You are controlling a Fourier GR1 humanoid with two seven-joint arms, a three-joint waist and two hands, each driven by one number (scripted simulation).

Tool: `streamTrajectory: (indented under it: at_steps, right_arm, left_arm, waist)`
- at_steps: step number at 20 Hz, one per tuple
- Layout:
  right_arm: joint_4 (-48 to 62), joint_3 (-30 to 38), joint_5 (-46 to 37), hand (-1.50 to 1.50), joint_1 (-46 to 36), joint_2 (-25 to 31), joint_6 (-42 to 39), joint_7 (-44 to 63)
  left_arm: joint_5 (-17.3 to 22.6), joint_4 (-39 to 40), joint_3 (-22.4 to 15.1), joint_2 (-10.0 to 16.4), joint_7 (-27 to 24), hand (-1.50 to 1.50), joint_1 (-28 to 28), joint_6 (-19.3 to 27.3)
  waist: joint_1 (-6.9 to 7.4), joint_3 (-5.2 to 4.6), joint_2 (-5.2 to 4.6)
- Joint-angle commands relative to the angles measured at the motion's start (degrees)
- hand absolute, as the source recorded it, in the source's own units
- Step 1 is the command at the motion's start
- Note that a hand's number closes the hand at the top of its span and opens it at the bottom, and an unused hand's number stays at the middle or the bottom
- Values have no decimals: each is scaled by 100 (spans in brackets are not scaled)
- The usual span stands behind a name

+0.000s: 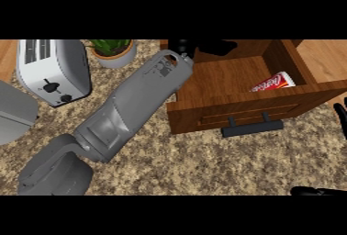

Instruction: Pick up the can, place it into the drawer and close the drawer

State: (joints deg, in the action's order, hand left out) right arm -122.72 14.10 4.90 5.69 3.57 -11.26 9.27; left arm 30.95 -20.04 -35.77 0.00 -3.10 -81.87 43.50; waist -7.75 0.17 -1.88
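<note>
The speckled stone counter (203, 160) fills most of the head view. Across it, the robot's grey left forearm (136, 105) runs on a slant from the lower left up to the rear left corner of the drawer. The wooden drawer (237, 108) stands pulled open at the upper right, its inside showing from above. A white toaster (54, 69) sits at the upper left of the counter, well apart from the drawer. Just below it, a plain grey object (13, 112) is cut off by the left edge; what it is cannot be told. A small potted plant (112, 50) in a pale pot stands between the toaster and the drawer, near the forearm's far end. A dark bar handle (252, 127) is fixed to the drawer's front panel.

The red and white can (272, 82) lies on its side inside the drawer, in its front right corner, touched by no hand.

The left robot hand (217, 46) shows as a dark shape over the drawer's back edge; whether it is spread or closed cannot be told. The right robot hand (341, 120) rests at the right edge, fingers up and apart, holding nothing.
</note>
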Motion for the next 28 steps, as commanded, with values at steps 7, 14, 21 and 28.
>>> streamTrajectory:
  at_steps: [7,14,21,28]
  right_arm:
    - [-312,67,-985,-150,-286,528,22,-451]
    - [-511,-525,-2034,-150,-195,628,-16,-776]
    - [-29,-873,-3506,-150,-430,1009,211,-1118]
    - [676,-1976,-5470,-150,-897,1038,524,-674]
  left_arm:
    - [480,-124,109,0,-109,-150,4,210]
    - [892,-577,148,0,-454,-150,305,182]
    - [1039,-632,62,0,-433,-150,-7,640]
    - [930,-619,60,0,-257,-150,-113,497]
  waist:
    - [74,-6,-1]
    - [248,-11,55]
    - [372,-8,88]
    - [699,-17,138]
